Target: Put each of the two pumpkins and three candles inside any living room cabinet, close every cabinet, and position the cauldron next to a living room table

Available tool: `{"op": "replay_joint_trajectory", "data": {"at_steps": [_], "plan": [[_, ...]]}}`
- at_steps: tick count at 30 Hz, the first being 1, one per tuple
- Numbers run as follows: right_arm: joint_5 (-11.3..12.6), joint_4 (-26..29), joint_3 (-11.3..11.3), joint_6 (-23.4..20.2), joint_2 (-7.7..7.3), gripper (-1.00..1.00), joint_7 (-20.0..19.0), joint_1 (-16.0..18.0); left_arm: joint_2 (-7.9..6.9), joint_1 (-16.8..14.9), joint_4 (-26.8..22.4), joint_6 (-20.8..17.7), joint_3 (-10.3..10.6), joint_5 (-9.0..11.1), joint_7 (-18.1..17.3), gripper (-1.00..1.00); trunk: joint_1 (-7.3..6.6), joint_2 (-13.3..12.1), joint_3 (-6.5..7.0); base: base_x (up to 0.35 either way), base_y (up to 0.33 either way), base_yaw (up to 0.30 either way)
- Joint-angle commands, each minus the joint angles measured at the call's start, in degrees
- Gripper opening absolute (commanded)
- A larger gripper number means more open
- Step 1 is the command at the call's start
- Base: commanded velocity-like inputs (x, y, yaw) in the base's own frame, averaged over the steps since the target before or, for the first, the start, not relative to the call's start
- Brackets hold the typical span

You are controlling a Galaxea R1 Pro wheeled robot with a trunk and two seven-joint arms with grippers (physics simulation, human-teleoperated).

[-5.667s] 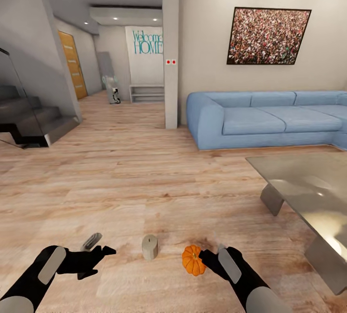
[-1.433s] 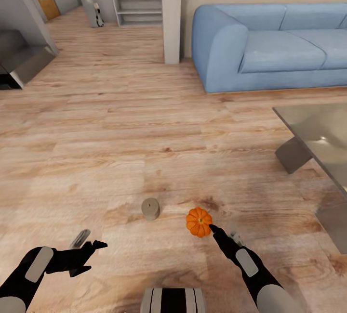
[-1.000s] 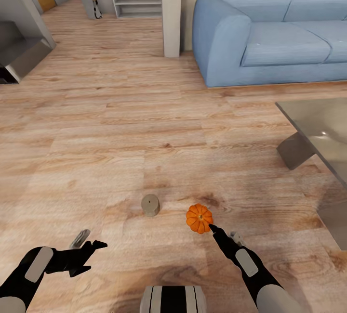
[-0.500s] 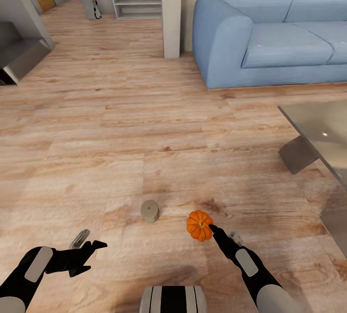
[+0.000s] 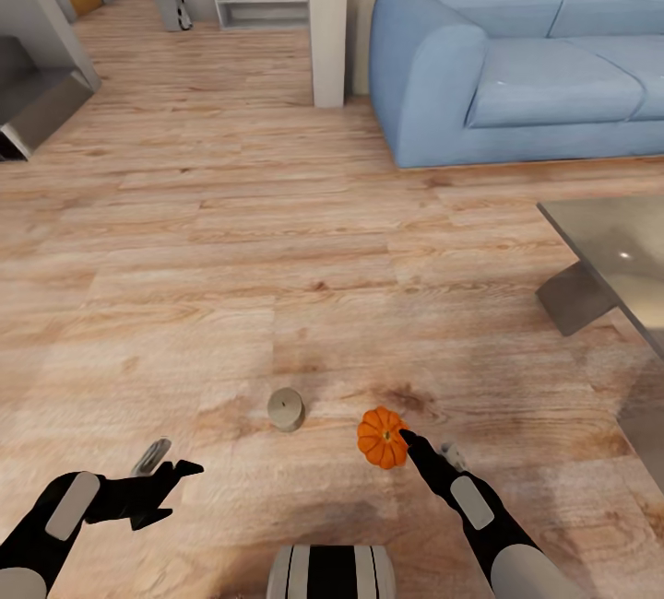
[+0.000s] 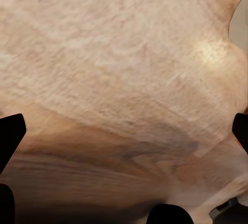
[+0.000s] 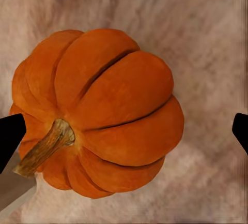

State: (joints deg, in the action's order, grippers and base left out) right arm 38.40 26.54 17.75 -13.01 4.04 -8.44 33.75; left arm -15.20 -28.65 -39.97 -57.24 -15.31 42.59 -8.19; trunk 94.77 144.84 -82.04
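A bright-orange ribbed pumpkin (image 5: 381,438) sits on the wood floor just ahead of me. My right gripper (image 5: 427,445) is open, and its dark fingertip reaches the pumpkin's right side. In the right wrist view the pumpkin (image 7: 103,115) lies large, stem to one side, under my open right gripper (image 7: 124,131), whose fingertips stand wide on either side of it. A beige candle (image 5: 286,409) stands upright to the left of the pumpkin. My left gripper (image 5: 173,463) hovers open and holds nothing, left of the candle. The left wrist view has my left gripper (image 6: 124,133) over bare planks.
A blue sofa (image 5: 516,74) stands at the back right. The glass coffee table (image 5: 613,253) with grey legs is at the right edge. A white pillar (image 5: 327,18) rises at the back centre. Dark stairs (image 5: 32,101) are at the far left.
The head view has tilted down since the earliest frame. My right arm has stretched down to the pumpkin. In the last second the picture shifted slightly, and both arms hardly moved.
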Motion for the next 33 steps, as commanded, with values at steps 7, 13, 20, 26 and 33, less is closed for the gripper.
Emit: {"op": "replay_joint_trajectory", "data": {"at_steps": [7,13,20,26,33], "plan": [[0.01,0.00,-0.06,0.00,0.00,1.00,0.00,0.00,-0.14,0.00,0.00,-0.01,-0.06,0.03,0.00,1.00,0.13,0.07,-1.11,0.000,0.000,0.000],[0.01,0.00,-0.10,0.00,0.00,1.00,0.00,0.00,-0.40,0.00,-0.01,-0.18,-1.67,0.03,-0.06,1.00,0.20,0.11,-1.78,0.000,0.000,0.000],[-0.13,0.00,-0.24,0.00,0.00,1.00,-0.08,0.00,-0.44,0.00,-0.02,-0.24,-2.67,0.03,-0.07,1.00,0.25,0.14,-2.22,0.000,0.000,0.000],[-0.22,0.00,-0.26,0.00,0.01,1.00,-0.03,0.00,-0.44,0.00,-0.02,-0.30,-2.70,0.03,-0.03,1.00,0.25,0.14,-2.22,0.081,0.044,0.000],[-0.12,0.00,-0.28,-0.03,0.02,1.00,0.00,0.00,-0.44,0.00,-0.02,-0.25,-2.70,0.03,0.01,1.00,0.25,0.14,-2.22,0.053,0.026,0.000]]}}
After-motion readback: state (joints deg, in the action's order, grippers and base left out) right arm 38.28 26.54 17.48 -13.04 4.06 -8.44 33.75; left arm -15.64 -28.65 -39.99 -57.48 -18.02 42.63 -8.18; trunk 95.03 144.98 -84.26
